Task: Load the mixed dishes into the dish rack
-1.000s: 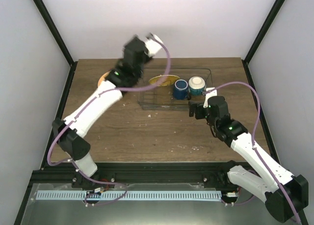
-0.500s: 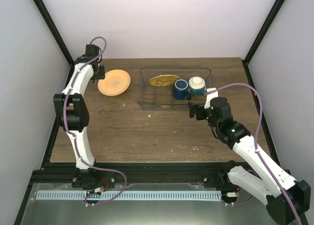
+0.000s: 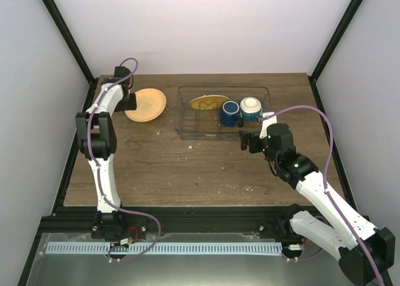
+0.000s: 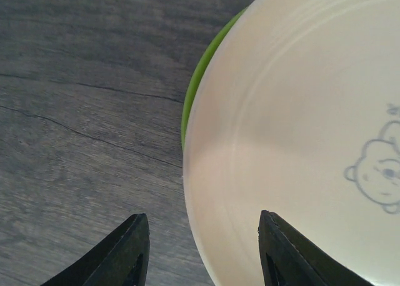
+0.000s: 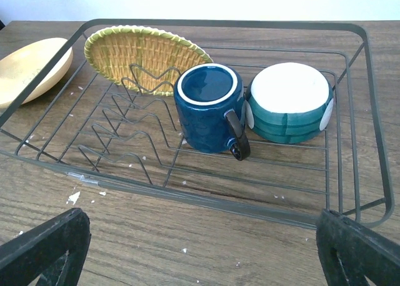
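Observation:
A pale orange plate [image 3: 146,104] with a bear drawing [image 4: 300,130] lies on the table left of the dish rack [image 3: 185,125], stacked on a yellow-green plate [image 4: 195,80] whose rim peeks out. My left gripper [image 3: 129,101] [image 4: 201,216] is open at the stack's left edge: one finger over the top plate, the other over bare wood. The dish rack [image 5: 206,195] holds a woven yellow plate [image 5: 140,52] leaning at its back left, a dark blue mug [image 5: 206,108] and a blue-and-white cup [image 5: 290,102]. My right gripper [image 3: 245,139] [image 5: 203,216] hangs open and empty before the rack's front rail.
The left black frame post [image 3: 69,42] and side wall stand close behind the left arm. White crumbs [image 5: 74,197] dot the wood in front of the rack. The rack's upright dividers [image 5: 125,130] on its left half hold only the woven yellow plate at the back.
The left arm has swung from above the rack to the table's far left and is still moving at the orange plate's edge. Its jaws have narrowed a little. The right arm has stayed still.

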`<state>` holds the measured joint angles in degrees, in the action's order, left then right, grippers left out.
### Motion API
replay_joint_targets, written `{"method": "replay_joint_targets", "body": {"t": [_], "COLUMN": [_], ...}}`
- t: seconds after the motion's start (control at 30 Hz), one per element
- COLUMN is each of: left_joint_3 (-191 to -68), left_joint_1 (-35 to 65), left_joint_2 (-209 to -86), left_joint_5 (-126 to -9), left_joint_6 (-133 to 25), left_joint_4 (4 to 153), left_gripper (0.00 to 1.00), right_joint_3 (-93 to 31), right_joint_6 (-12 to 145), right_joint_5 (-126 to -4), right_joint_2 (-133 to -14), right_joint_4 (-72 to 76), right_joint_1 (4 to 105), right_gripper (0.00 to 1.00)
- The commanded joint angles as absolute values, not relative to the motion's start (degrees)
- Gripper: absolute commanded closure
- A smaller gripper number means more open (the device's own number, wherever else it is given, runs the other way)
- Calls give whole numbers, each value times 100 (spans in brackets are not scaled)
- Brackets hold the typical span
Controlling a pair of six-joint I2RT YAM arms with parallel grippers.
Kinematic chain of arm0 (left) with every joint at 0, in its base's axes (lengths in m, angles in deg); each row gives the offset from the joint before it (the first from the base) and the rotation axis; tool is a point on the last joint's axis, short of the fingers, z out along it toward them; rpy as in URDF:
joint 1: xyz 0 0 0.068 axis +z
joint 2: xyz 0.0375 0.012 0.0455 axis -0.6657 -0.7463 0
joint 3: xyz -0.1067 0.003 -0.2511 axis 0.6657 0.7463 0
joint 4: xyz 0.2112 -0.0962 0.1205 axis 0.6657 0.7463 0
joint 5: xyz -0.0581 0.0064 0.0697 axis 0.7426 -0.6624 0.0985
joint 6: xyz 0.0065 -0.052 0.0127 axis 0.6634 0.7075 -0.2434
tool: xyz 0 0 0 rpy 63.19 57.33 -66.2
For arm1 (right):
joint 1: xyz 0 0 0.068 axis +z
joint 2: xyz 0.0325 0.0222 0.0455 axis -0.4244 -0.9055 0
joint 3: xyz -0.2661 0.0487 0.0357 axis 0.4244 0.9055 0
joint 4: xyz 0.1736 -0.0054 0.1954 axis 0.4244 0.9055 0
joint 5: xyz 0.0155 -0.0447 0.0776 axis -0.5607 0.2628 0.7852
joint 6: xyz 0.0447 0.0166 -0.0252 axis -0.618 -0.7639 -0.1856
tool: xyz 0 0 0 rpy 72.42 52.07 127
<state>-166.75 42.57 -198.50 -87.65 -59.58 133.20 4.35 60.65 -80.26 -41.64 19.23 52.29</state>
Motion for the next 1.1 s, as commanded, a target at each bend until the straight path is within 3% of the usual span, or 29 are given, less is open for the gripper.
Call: {"method": "replay_joint_targets", "body": {"t": [0.0,0.53,0.9,1.07], "left_joint_3": [-16848,-16933,-16795,-16757], "left_joint_1": [4461,4551,4553,4553], "left_joint_2": [-20039,-20542,-20417,-20288], "left_joint_5": [-8568,-7720,-7895,-7905], "left_joint_6": [-5845,-5973,-6078,-6113], "left_joint_4": [13314,13129,13072,13043], "left_gripper": [50,55,96,100], "right_joint_3": [405,367,374,374], "right_joint_6": [6078,6097,6097,6099], "right_joint_5": [-7995,-7991,-7996,-7994], "right_joint_2": [-4234,-4433,-4513,-4514], "right_joint_4": [1972,1943,1925,1929], "right_joint_1": [5200,5203,5200,5200], "right_gripper": [0,0,0,0]}}
